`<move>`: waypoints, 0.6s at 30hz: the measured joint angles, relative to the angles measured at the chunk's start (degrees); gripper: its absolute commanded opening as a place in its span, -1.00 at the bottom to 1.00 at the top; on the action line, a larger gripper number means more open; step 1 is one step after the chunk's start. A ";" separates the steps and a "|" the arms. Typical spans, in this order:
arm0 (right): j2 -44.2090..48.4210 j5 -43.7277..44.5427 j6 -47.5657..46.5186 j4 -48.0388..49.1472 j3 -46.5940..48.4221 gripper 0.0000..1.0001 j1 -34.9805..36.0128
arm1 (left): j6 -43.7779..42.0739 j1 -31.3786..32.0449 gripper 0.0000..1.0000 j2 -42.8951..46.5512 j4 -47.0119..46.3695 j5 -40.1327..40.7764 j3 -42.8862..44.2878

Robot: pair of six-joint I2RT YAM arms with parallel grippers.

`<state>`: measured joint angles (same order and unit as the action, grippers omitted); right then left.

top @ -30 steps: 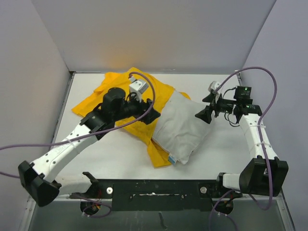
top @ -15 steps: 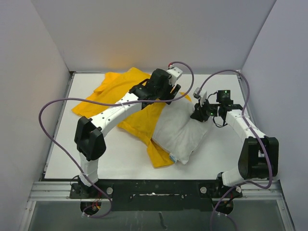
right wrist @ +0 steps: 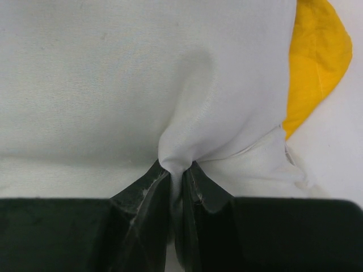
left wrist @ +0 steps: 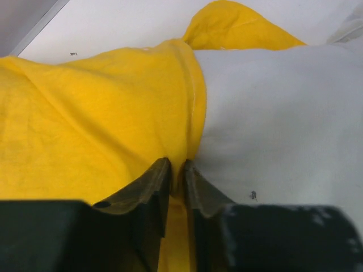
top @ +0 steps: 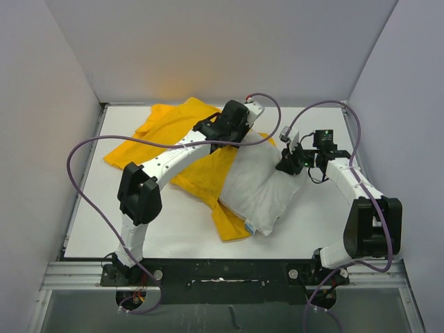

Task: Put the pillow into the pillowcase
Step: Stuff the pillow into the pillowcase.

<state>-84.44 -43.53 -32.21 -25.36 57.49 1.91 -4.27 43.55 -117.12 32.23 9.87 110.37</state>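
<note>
Left gripper (left wrist: 177,165) clamps the bright yellow fabric pillowcase (left wrist: 85,130) partly over the plump white cloth pillow (right wrist: 85,73), whose fold right gripper (right wrist: 177,169) pinches. Grips taken; next, the case mouth likely needs pulling further over the pillow.

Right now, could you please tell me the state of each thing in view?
Bright yellow fabric pillowcase: crumpled on the table, hem pinched.
Wrinkled white fabric pillow: partly inside the pillowcase, right part sticking out of the mouth, one fold pinched.
Left hand: shut on the pillowcase hem.
Right hand: shut on the pillow fold.
</note>
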 measured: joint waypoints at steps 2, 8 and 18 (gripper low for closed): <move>0.00 0.00 -0.11 0.00 0.00 -0.78 0.02 | -0.17 -0.11 -1.00 -0.02 0.85 -0.09 0.59; 0.00 -0.44 0.07 0.02 0.00 -0.90 0.09 | -0.37 -0.44 -1.00 0.02 1.60 -5.35 1.88; 0.59 -11.39 18.12 10.27 2.71 -1.00 0.26 | 11.47 -2.10 -1.00 0.39 -4.13 -35.04 1.86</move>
<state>-83.85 -54.92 -14.09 -15.09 60.20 2.17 7.20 41.45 -116.73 28.10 -25.17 112.22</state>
